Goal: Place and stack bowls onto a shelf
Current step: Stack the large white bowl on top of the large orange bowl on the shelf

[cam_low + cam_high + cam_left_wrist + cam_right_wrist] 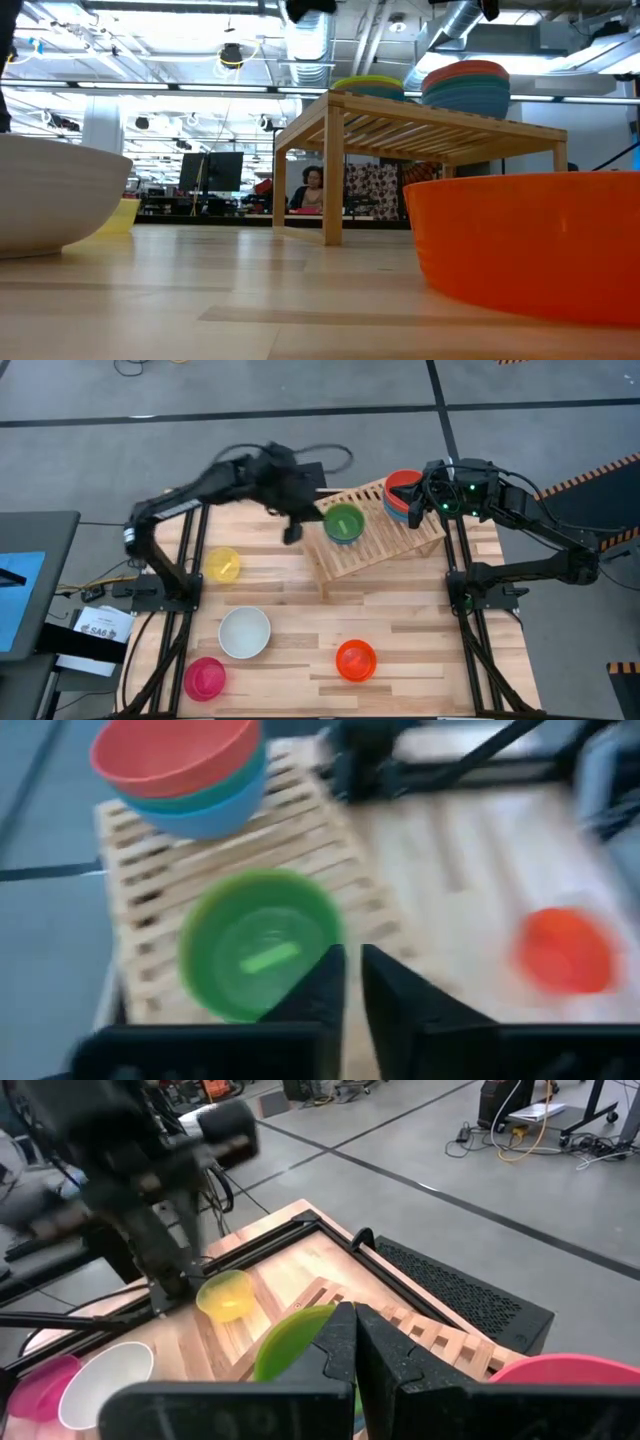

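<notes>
The light wooden slatted shelf (380,545) stands at the table's far middle, and it also shows in the low view (420,125). A green bowl (343,523) nested in a blue one rests on its slats, seen in the left wrist view too (255,945). A stack of three bowls, red on teal on blue (400,495), sits at the shelf's far right corner (185,770). My left gripper (292,528) hangs shut just left of the green bowl and holds nothing (352,985). My right gripper (418,500) is shut and empty beside the stack (355,1345).
On the tabletop lie a yellow bowl (223,565), a white bowl (244,632), a pink bowl (204,677) and an orange bowl (355,660). There is bare table between them and the shelf. A person sits in the room far behind the table (312,188).
</notes>
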You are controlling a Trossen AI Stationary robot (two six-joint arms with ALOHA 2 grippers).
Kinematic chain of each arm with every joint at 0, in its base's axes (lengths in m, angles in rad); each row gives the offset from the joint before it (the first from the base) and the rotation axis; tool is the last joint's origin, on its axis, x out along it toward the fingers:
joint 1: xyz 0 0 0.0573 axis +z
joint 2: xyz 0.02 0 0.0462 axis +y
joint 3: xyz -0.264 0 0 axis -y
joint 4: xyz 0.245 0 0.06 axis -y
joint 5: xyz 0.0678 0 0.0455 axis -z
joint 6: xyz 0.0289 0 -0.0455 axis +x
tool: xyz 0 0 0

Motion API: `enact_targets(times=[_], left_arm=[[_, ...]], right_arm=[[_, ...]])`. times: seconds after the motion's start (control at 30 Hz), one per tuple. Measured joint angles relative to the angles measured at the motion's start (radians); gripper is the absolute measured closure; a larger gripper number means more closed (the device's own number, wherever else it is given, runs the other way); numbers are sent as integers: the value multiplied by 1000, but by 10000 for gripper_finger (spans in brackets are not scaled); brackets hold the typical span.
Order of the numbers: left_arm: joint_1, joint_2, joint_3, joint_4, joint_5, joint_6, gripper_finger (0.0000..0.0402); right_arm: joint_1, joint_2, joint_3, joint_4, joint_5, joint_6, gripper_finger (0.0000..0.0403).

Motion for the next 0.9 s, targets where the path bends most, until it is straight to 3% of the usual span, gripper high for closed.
enact_targets(times=[0.07,0.17,0.4,0.53,0.67,0.9], left_arm=[[25,-77,-60,36,61,-51,396],[33,-240,-217,166,23,-123,396],[7,-680,-736,636,-16,-277,400],[-7,-860,-968,837,-54,-326,401],[-7,-954,-1080,938,-104,-333,401],[-7,-961,-1093,945,-124,-312,401]], right_arm=[[0,0,0,-2,0,0,380],[6,0,0,-4,0,-1,380],[44,0,0,-4,-1,-1,380],[67,0,0,-3,-2,-1,380],[73,0,0,0,-2,-1,380],[73,0,0,17,-2,-1,376]])
